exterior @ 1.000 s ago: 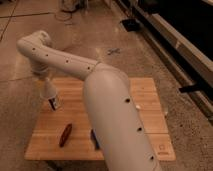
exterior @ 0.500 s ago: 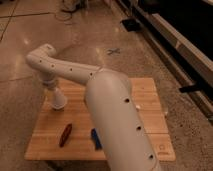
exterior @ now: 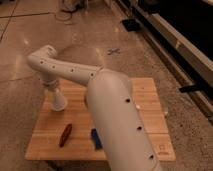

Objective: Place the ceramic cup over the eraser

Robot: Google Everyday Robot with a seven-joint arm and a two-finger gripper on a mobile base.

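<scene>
A thick white robot arm (exterior: pixel 117 125) fills the middle of the scene and hides a broad strip of the wooden table (exterior: pixel 147 92), from its near edge to its far edge. The arm's lower end is cut off below the table's near edge. A blue sponge (exterior: pixel 95 138) near the table's near edge is half covered by the arm, so only a narrow slice of it shows. The eraser cannot be made out anywhere on the table.

The arm rises from the table's near right side and slants up towards the table's far left corner. There it bends sharply at a rounded joint, and the wrist points straight down at the table. The gripper (exterior: pixel 51 90) hangs at the end of that wrist, above the table's far left part. It merges with the ceramic cup (exterior: pixel 58 101) directly under it, and I cannot tell whether it is clamped on the cup or loose from it.

The cup is plain white, upside down and wider at its lower end. Its rim is level with the table top near the table's left edge, but I cannot tell whether it touches the wood.

A slim red object (exterior: pixel 65 135) lies on the table near its near left corner, well apart from the cup. Beyond the table's far edge, a small cross-shaped item (exterior: pixel 114 51) lies on the shiny floor (exterior: pixel 30 30).
</scene>
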